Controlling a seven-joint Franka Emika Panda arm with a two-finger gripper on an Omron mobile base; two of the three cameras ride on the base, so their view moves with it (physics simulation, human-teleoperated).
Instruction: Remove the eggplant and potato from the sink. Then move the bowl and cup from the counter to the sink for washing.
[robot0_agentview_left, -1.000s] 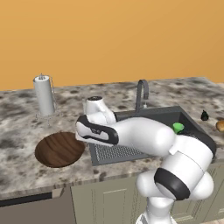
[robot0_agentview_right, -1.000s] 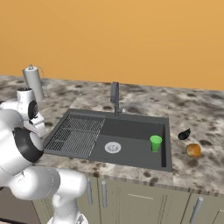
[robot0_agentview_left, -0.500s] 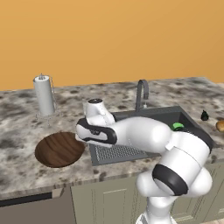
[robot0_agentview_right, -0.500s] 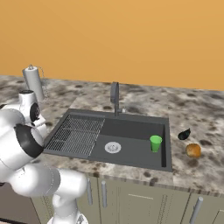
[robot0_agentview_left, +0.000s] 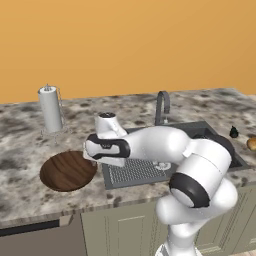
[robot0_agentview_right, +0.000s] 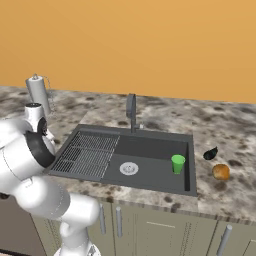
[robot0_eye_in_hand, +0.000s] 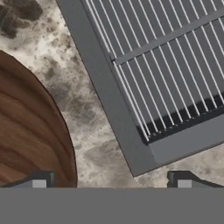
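My gripper (robot0_eye_in_hand: 111, 181) is open and empty, pointing down over the counter (robot0_eye_in_hand: 87, 140) between the bowl (robot0_eye_in_hand: 30, 135) and the left rim of the sink (robot0_eye_in_hand: 109, 100). The left base view has the gripper (robot0_agentview_left: 102, 161) just right of the dark brown wooden bowl (robot0_agentview_left: 67, 171), at the edge of the ribbed grid. A green cup (robot0_agentview_right: 177, 163) stands upright inside the sink (robot0_agentview_right: 150, 172), right of the drain. The nearly black eggplant (robot0_agentview_right: 210, 153) and the orange-tan potato (robot0_agentview_right: 220, 171) lie on the counter (robot0_agentview_right: 225, 125) to the right of the basin.
A paper towel roll (robot0_agentview_left: 50, 109) stands on the counter behind the bowl. The curved grey faucet (robot0_agentview_right: 131, 111) rises at the sink's back edge. The round silver drain (robot0_agentview_right: 129, 168) sits mid-basin. My white arm reaches across the sink's front in the left base view.
The hand has edged slightly left toward the bowl. The jaws stay open, and no object has moved.
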